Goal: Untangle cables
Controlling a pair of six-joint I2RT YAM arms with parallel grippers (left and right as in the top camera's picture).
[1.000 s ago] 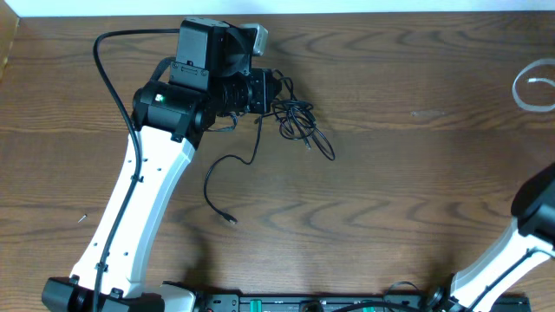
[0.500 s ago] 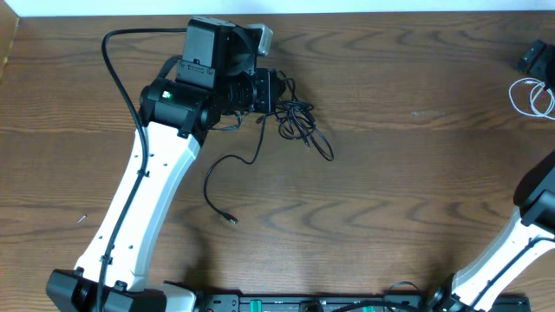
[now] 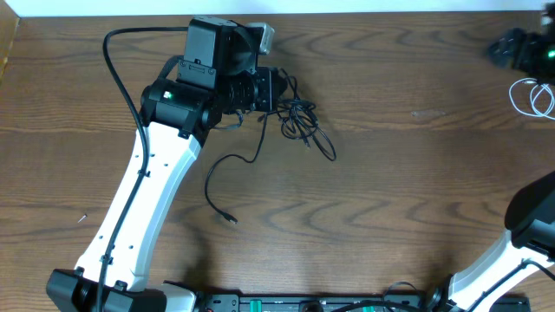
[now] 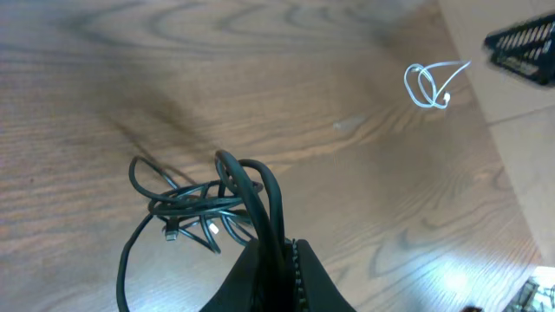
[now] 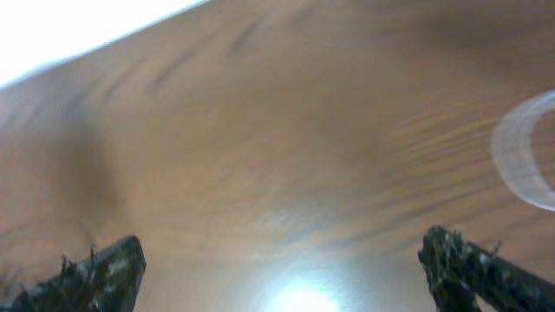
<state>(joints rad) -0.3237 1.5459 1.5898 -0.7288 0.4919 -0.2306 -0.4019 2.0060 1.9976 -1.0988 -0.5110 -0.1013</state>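
Observation:
A tangle of black cables lies on the wooden table at upper left of centre. One black tail curves down to a small plug. My left gripper is shut on a loop of the black cables at the tangle's left edge. In the left wrist view the black cables bunch just past the left gripper, one strand pinched between its jaws. A white cable lies coiled at the far right edge. My right gripper hovers, blurred, up and left of it. It stands wide open, with the white cable off to its right.
The table's pale far edge runs just behind both grippers. The left arm's thick black wire arcs over the table's left side. A pale surface with a black grid-like object shows past the table's edge in the left wrist view.
The right gripper has opened and come into the overhead view, sliding left along the far edge. The white cable now lies looser on the table. The left arm shifted slightly right, grip unchanged.

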